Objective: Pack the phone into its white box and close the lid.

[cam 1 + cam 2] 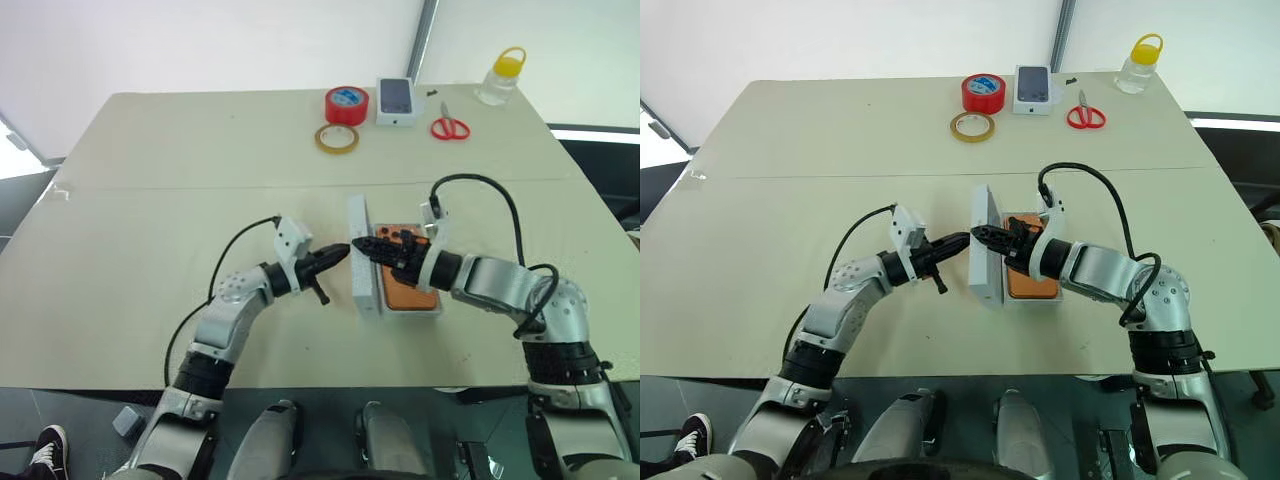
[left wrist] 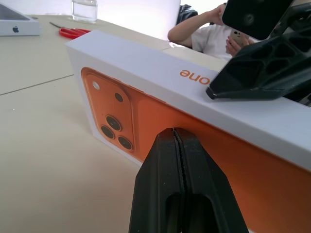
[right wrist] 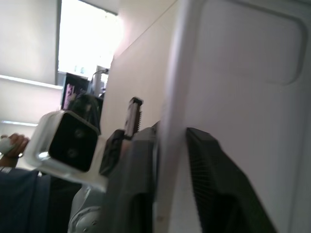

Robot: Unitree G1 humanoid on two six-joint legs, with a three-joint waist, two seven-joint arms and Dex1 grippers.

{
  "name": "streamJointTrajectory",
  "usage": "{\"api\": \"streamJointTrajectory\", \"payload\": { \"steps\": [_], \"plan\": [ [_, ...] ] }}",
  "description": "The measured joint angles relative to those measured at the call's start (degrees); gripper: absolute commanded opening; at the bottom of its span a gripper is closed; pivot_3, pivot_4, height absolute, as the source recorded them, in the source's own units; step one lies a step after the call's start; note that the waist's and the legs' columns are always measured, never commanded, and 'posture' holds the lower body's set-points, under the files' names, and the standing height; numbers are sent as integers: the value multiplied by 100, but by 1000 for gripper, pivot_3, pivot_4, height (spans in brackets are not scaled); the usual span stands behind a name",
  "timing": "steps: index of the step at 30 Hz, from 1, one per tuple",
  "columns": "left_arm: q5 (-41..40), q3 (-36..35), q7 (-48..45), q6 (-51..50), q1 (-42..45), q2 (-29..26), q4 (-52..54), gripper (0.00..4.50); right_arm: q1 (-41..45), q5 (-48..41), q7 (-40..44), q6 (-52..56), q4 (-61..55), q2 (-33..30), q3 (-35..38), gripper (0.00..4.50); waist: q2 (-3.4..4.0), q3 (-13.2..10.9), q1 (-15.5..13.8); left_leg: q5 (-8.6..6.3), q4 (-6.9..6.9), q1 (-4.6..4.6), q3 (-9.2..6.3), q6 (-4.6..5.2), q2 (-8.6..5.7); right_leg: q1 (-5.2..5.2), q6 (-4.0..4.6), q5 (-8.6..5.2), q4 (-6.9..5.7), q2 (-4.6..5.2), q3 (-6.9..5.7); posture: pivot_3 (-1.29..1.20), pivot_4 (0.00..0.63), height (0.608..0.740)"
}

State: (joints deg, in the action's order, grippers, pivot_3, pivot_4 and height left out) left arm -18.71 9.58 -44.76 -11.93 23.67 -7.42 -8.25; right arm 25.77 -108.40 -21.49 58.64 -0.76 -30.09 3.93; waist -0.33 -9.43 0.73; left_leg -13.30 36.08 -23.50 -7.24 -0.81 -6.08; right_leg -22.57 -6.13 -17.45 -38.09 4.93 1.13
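The lid (image 1: 362, 255) stands on its long edge at the table's middle, its printed orange outer face (image 2: 146, 111) turned toward my left arm. Right beside it lies the white box (image 1: 410, 314) with the orange phone (image 1: 403, 296) inside. My left gripper (image 1: 343, 252) is shut, its tip (image 2: 175, 145) against the lid's outer face. My right gripper (image 1: 362, 243) reaches over the phone and straddles the lid's upper wall (image 3: 170, 160). Its fingers (image 3: 214, 184) stand slightly apart, one on each side of the wall.
At the table's far side sit a red tape roll (image 1: 346, 104), a tan tape ring (image 1: 337, 139), a small white box with a phone picture (image 1: 396, 100), red scissors (image 1: 450, 127) and a yellow-capped bottle (image 1: 502, 78). A person (image 2: 204, 34) sits past the table's right end.
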Motion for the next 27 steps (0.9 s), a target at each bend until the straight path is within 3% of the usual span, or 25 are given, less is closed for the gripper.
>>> {"api": "streamJointTrajectory", "payload": {
  "steps": [3,13,16,18,22,27],
  "plan": [
    [42,29,27,20,143,166,-163,0,61,309,184,-7,100,-162,99,3885,-2,-1,-2,-1,-1,-1,0,2,0,0,-1,-1,0,0,-1,0,150,740],
    [301,205,18,361,442,625,-771,0,578,2869,2253,-115,793,-1595,534,3885,-7,-4,-2,-3,4,-1,4,5,-1,3,-3,-1,1,-4,-7,0,150,740],
    [341,256,10,428,578,799,-1040,0,587,3396,2621,-201,823,-1635,613,3045,-11,-6,-1,-3,3,-1,4,5,4,1,-4,-1,0,-6,-7,0,150,740],
    [374,275,7,508,676,893,-1155,0,455,3929,2972,-357,596,-1649,493,2087,-10,-6,-5,-3,5,-1,4,5,4,2,-4,-1,-1,-6,-6,0,150,740],
    [412,246,-11,582,728,793,-1197,0,-159,6221,4053,-1814,-143,-2180,-603,9,-12,-7,-6,-3,8,-1,4,4,0,2,-9,-3,0,-19,-11,0,150,740],
    [418,178,-14,472,671,509,-1060,0,-819,7696,4632,-3390,-191,-2002,-704,9,-16,-10,-6,-2,7,1,4,2,0,0,-11,-1,-3,-17,-6,0,150,740]
  ]
}}
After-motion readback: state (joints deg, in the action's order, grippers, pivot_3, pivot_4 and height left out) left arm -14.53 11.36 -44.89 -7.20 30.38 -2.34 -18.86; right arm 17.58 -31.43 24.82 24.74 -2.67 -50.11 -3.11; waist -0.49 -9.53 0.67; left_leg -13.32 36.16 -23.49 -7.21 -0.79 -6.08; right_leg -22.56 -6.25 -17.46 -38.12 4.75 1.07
